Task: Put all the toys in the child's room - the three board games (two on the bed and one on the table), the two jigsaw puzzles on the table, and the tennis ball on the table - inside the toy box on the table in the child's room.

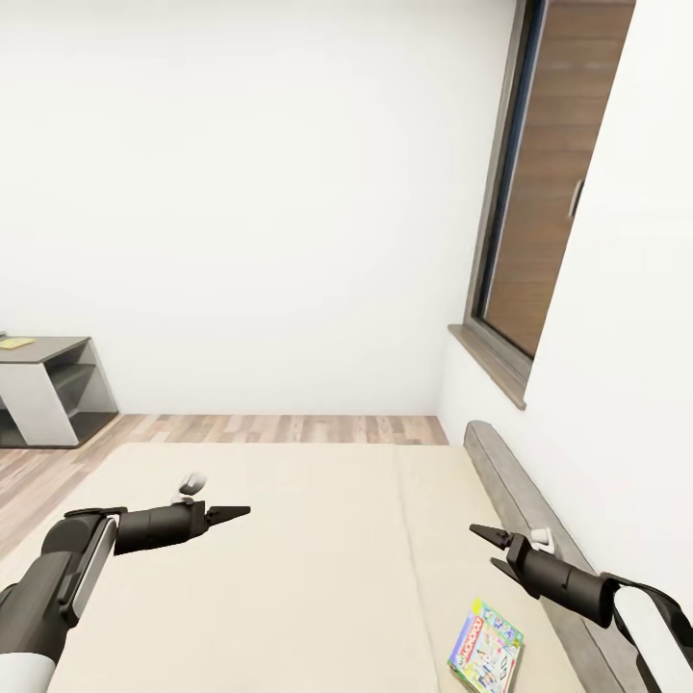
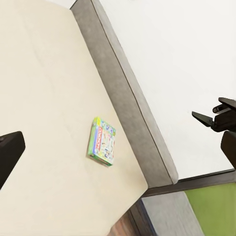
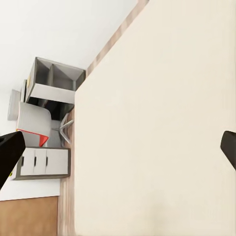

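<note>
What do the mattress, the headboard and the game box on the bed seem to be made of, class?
Mattress: probably fabric, matte plain beige with faint seams.
Headboard: looks like grey upholstery or textured board, mottled and dull; the look leaves it open.
Game box: likely printed card, with a colourful border and crisp flat edges.
All are simulator renders, so these are guesses from the look.

Beige bed (image 1: 318,558) w/ Monopoly box (image 1: 487,647)
</note>
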Robot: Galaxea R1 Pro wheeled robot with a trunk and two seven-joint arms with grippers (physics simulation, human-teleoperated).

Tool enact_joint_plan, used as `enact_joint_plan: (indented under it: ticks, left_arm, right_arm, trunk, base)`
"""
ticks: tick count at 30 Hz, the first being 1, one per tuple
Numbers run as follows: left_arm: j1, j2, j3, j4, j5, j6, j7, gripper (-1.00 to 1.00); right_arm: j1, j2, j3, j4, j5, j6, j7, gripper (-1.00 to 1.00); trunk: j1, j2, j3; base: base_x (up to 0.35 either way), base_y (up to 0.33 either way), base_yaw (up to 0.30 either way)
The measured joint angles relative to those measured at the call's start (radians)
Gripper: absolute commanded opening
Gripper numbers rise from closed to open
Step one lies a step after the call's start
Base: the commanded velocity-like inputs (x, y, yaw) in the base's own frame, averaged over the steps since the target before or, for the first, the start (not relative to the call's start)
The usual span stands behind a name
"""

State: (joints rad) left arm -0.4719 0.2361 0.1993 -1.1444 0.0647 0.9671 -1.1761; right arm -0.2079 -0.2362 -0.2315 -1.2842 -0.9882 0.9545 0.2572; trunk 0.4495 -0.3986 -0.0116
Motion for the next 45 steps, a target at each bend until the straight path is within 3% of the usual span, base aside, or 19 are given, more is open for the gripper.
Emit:
enact_joint_plan:
  ticks: [45]
  left_arm:
    - [0.0,0.0,0.001,0.0,0.0,0.0,-0.001,1.0]
  right_arm:
    - [0.0,0.001,0.005,0.004,0.0,0.0,-0.004,1.0]
  trunk:
    - [0.0,0.0,0.0]
  base:
    - [0.0,-0.039,0.0]
